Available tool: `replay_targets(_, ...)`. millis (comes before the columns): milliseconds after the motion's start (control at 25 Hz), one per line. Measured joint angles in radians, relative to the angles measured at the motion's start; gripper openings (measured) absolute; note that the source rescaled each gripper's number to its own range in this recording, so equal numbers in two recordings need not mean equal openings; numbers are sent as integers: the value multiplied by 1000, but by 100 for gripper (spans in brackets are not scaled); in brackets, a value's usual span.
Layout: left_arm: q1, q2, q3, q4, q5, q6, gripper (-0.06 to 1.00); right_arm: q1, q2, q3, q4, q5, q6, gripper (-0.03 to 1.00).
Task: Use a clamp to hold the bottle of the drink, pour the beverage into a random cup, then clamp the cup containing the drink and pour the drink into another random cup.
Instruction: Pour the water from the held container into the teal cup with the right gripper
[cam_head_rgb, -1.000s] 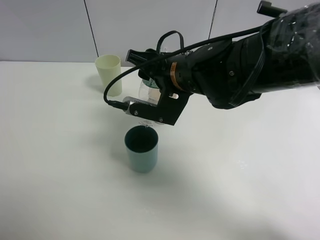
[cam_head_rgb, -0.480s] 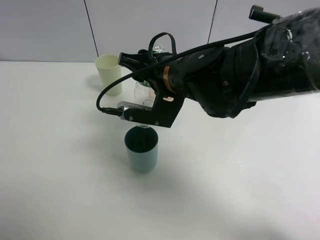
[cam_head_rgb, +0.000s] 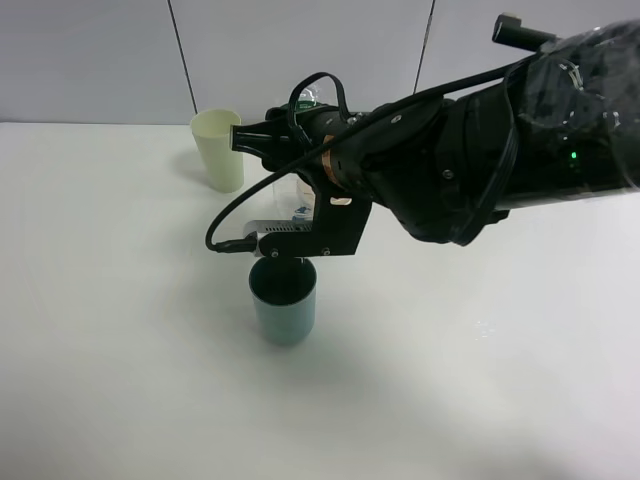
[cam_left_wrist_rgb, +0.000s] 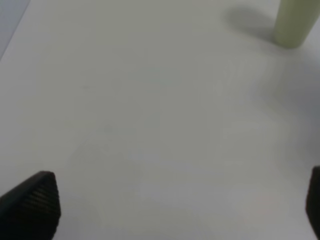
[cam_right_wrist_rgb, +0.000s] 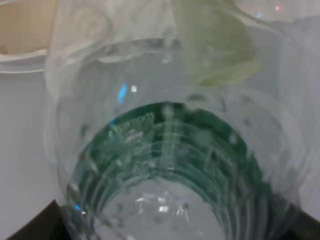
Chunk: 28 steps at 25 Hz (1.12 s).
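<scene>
One clear plastic bottle is the thing being handled: it hangs tipped steeply over, its lower end just above the open mouth of the short teal cup, which stands upright near the middle of the white table. The right gripper has its fingers closed around the bottle's body and reaches across from the right side of the high view on a thick black arm with an orange band. A black camera bracket hangs below the wrist, hiding part of the bottle's lower end, so the high view does not show whether any liquid is running out. In the right wrist view the bottle fills nearly the whole picture, and its own printed dark green band shows through the clear plastic; a pale green patch shows through higher up. A black cable loops from the wrist down past the bottle to the bracket. Well apart from the teal cup, toward the rear left of the table and close to the grey panelled wall, stands the tall pale yellow-green cup, upright and untouched. The left gripper hovers over bare table with its fingertips spread wide and nothing between them; its wrist view catches the pale yellow-green cup far off at the edge.
</scene>
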<state>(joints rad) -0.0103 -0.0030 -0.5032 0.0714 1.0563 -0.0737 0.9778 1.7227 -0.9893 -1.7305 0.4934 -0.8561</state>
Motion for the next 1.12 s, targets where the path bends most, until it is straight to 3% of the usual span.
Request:
replay_targets(360,0,0,0,0,0,0,100,0,0,0,0,0,-8,2)
replay_targets(520,0,0,0,0,0,0,100,0,0,0,0,1,90,2)
replay_targets(640,0,0,0,0,0,0,100,0,0,0,0,1,259,2)
replay_targets(920,0,0,0,0,0,0,100,0,-42,0,8,2,786,2)
replay_targets(1120,0,0,0,0,0,0,100,-27,-126,0,115,0,1058,2)
